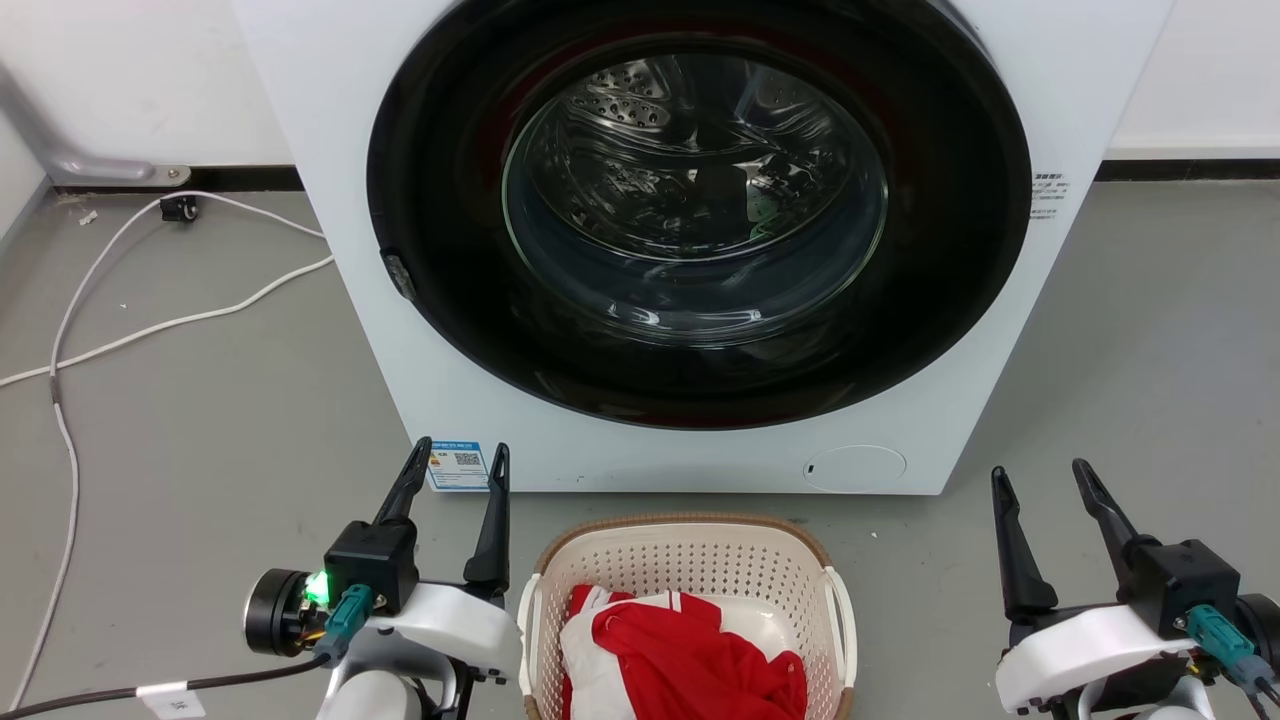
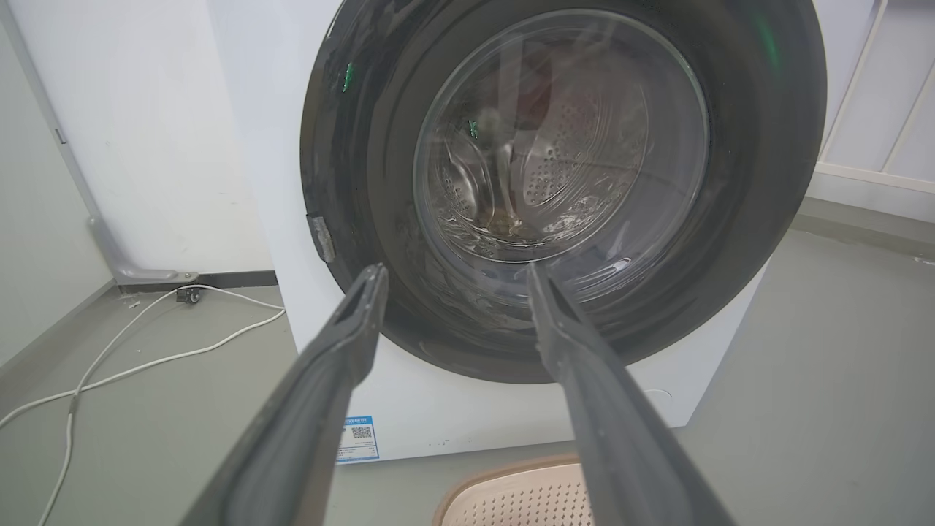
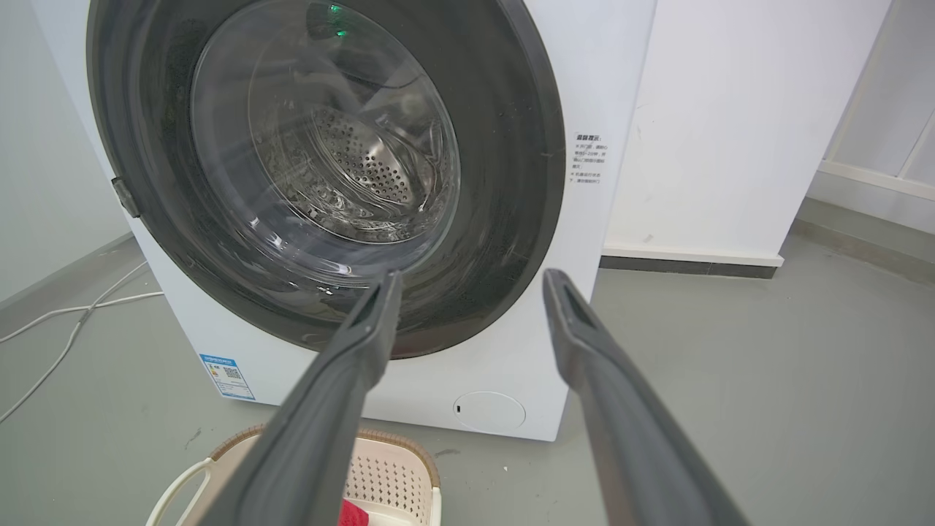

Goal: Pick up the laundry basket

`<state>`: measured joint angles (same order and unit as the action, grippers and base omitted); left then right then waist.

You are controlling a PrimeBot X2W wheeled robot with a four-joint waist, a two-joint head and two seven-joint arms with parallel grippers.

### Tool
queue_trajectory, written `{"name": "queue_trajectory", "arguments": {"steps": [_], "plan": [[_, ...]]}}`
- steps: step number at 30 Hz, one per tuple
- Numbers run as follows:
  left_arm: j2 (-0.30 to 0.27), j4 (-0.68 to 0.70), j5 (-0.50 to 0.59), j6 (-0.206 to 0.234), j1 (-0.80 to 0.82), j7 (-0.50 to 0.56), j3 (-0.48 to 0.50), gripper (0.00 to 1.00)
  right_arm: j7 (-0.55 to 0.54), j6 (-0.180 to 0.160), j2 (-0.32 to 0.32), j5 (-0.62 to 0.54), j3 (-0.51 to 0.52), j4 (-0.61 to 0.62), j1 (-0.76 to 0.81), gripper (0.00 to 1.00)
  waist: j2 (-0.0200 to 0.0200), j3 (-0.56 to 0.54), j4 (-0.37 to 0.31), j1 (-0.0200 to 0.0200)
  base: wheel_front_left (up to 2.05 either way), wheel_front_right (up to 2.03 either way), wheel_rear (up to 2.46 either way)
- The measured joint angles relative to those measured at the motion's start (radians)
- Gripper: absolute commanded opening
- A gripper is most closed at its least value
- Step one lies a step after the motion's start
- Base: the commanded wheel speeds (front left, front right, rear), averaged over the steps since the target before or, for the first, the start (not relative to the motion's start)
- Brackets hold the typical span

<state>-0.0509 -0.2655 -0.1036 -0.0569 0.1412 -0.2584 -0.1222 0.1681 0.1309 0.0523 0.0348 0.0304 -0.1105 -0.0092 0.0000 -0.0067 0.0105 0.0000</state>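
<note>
Nearest, at the bottom of the head view, the left gripper [image 1: 462,450] stands empty with its two dark fingers spread wide, tips pointing at the washing machine [image 1: 330,180]. Its right finger is just beside the left edge of the laundry basket [image 1: 690,522], close to the white left handle [image 1: 525,620]; whether they touch, I cannot tell. The right gripper [image 1: 1038,470] is also wide apart and holds nothing. It sits well apart from the right handle [image 1: 848,610], with bare grey floor [image 1: 930,600] between them.

The basket stands upright on the floor between the two grippers. Its far brown rim is near the foot of the machine, with a narrow strip of floor between. A red and white garment [image 1: 680,660] lies inside.

In the left wrist view, the left gripper [image 2: 456,270] frames the closed glass door [image 2: 562,146], with the basket [image 2: 511,497] low at the edge. In the right wrist view, the right gripper [image 3: 475,276] has the basket [image 3: 394,475] under its left finger.

Open floor runs along both sides of the machine, and a white cable [image 1: 150,330] trails across the far left.
</note>
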Motion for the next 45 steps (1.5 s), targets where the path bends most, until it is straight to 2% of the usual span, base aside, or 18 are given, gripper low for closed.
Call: {"name": "queue_trajectory", "arguments": {"steps": [25,35,45], "plan": [[0.0,-0.022,-0.005,0.008,0.021,-0.002,-0.004,1.0,-0.002,0.0,0.0,-0.007,0.005,-0.012,-0.004,1.0,0.0,0.035,0.002,0.0,0.0,0.0,0.0],[0.0,-0.078,-0.019,0.024,0.085,-0.003,-0.006,1.0,-0.02,0.0,-0.001,0.023,-0.019,-0.077,-0.084,1.0,0.0,0.168,-0.004,0.0001,0.0,0.0,0.0],[-0.001,-0.231,-0.032,0.02,0.204,-0.005,0.013,1.0,-0.029,0.0,-0.002,0.058,-0.077,-0.259,-0.231,1.0,0.0,0.358,-0.027,0.0002,0.0,0.0,0.0]]}}
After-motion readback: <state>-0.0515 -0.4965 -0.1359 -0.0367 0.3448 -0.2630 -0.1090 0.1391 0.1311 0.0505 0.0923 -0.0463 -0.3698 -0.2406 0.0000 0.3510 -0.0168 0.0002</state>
